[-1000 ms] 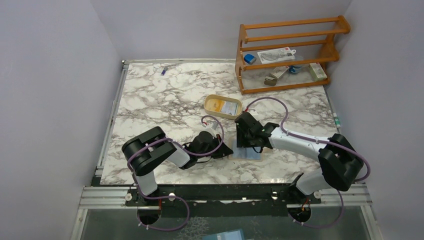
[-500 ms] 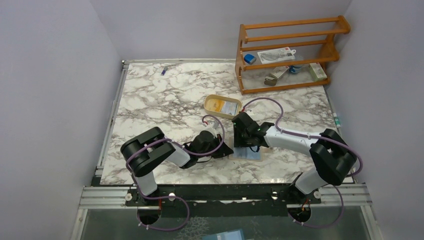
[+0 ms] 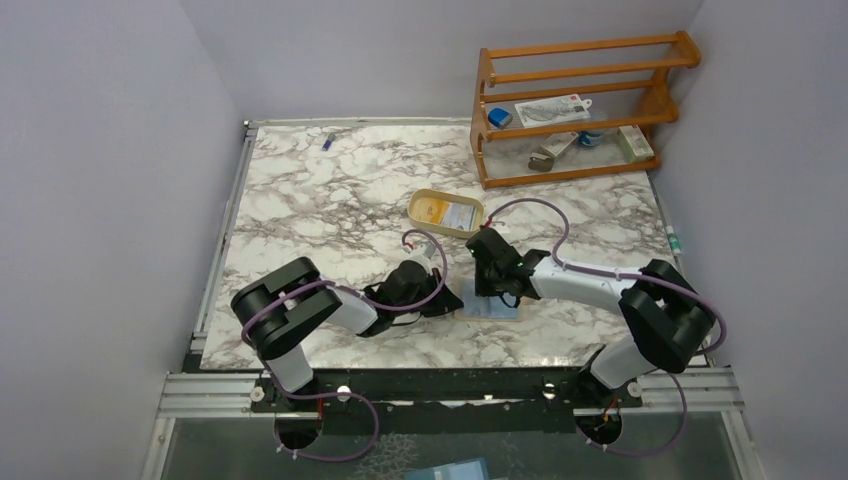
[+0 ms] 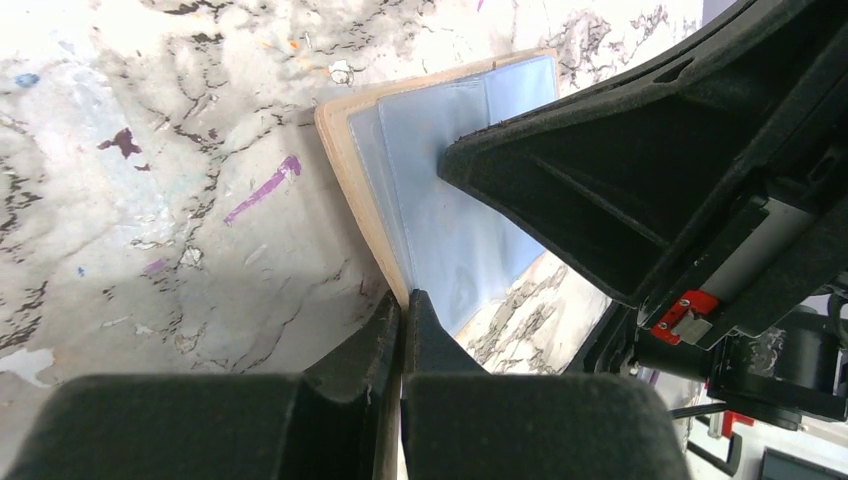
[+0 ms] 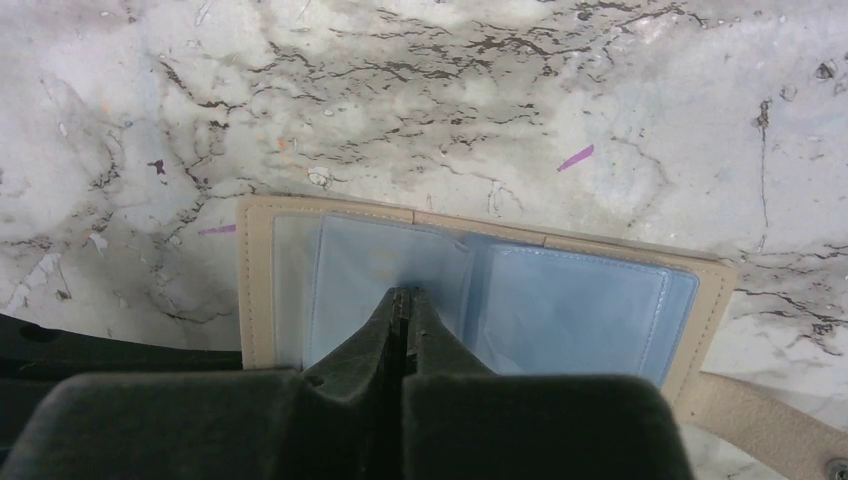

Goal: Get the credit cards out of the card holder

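Close to the arm bases, the card holder [image 3: 492, 306] lies open and flat on the marble worktop [image 3: 320, 220], between the two pincers. Its beige border faces up around a pale blue inside of clear pockets.

The left pincer [image 4: 403, 305] comes low from the left. Its two fingers are pressed together with no gap, and the tips sit at the beige edge of the card holder. I cannot tell if they pinch this edge or only touch it.

The right pincer [image 5: 403, 298] points down onto the card holder from the far side. Its fingers are also fully together, and the tips rest on the left pale blue pocket, near the middle fold. It is not visible whether a card or a pocket sheet is caught between them. In the right wrist view, the beige snap tab [image 5: 770, 425] goes out from the lower right corner of the card holder and lies on the worktop.

A little farther, near the middle of the worktop, stands an oval tan tray [image 3: 421, 197]. Two of the credit cards lie in it side by side, a yellow-orange card [image 3: 432, 208] on the left and a bluish-white card [image 3: 462, 215] on the right.

At the far right is a wooden rack [image 3: 575, 110] with some small items on its shelves, too small to name. At the far left edge lies a small blue-purple object [image 3: 327, 141].
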Controlling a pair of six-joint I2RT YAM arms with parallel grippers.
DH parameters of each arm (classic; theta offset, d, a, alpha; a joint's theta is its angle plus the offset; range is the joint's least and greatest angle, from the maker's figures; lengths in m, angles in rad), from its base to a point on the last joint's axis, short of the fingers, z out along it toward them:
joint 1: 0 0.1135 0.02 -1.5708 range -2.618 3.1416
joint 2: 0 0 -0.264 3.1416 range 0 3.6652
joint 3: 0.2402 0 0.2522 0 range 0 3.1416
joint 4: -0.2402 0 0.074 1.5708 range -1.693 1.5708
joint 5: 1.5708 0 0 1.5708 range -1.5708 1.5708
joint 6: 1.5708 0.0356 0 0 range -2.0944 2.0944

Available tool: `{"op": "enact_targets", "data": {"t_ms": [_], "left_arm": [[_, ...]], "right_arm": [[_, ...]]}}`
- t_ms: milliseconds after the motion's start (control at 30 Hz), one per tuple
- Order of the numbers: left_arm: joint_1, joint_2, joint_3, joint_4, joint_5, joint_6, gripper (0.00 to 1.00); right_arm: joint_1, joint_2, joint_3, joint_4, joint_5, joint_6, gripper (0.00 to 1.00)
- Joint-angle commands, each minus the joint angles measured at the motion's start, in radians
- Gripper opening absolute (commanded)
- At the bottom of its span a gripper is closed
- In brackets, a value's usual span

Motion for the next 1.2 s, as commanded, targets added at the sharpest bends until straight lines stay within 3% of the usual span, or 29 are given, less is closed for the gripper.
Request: {"op": "enact_targets", "data": {"t_ms": [0, 300, 533, 667, 733, 867, 1033, 1067, 1167], "left_arm": [[0.0, -0.062, -0.009, -0.003, -0.039, 0.022, 0.0], [0.017, -0.122, -0.035, -0.038, -0.043, 0.023, 0.01], [0.026, -0.152, -0.046, -0.055, -0.054, 0.028, 0.21], [0.025, -0.132, -0.037, -0.055, -0.049, 0.029, 0.24], [0.024, -0.116, -0.031, -0.054, -0.045, 0.029, 0.2], [0.025, -0.1, -0.026, -0.053, -0.042, 0.029, 0.0], [0.026, -0.108, -0.035, -0.054, -0.055, 0.026, 0.0], [0.025, -0.109, -0.037, -0.053, -0.057, 0.026, 0.0], [0.026, -0.117, -0.041, -0.053, -0.06, 0.026, 0.0]], "right_arm": [[0.007, 0.03, -0.073, -0.006, 0.005, -0.004, 0.01], [0.007, 0.037, -0.123, 0.014, 0.004, 0.033, 0.01], [0.007, 0.034, -0.128, 0.01, -0.004, 0.044, 0.01], [0.007, 0.027, -0.131, 0.016, -0.012, 0.044, 0.01], [0.007, 0.021, -0.13, 0.016, -0.015, 0.043, 0.01], [0.007, 0.017, -0.128, 0.013, -0.013, 0.04, 0.01], [0.007, 0.008, -0.132, 0.035, -0.04, 0.028, 0.01], [0.006, 0.001, -0.133, 0.046, -0.054, 0.022, 0.04], [0.007, -0.04, -0.126, 0.061, -0.087, 0.011, 0.35]]}}
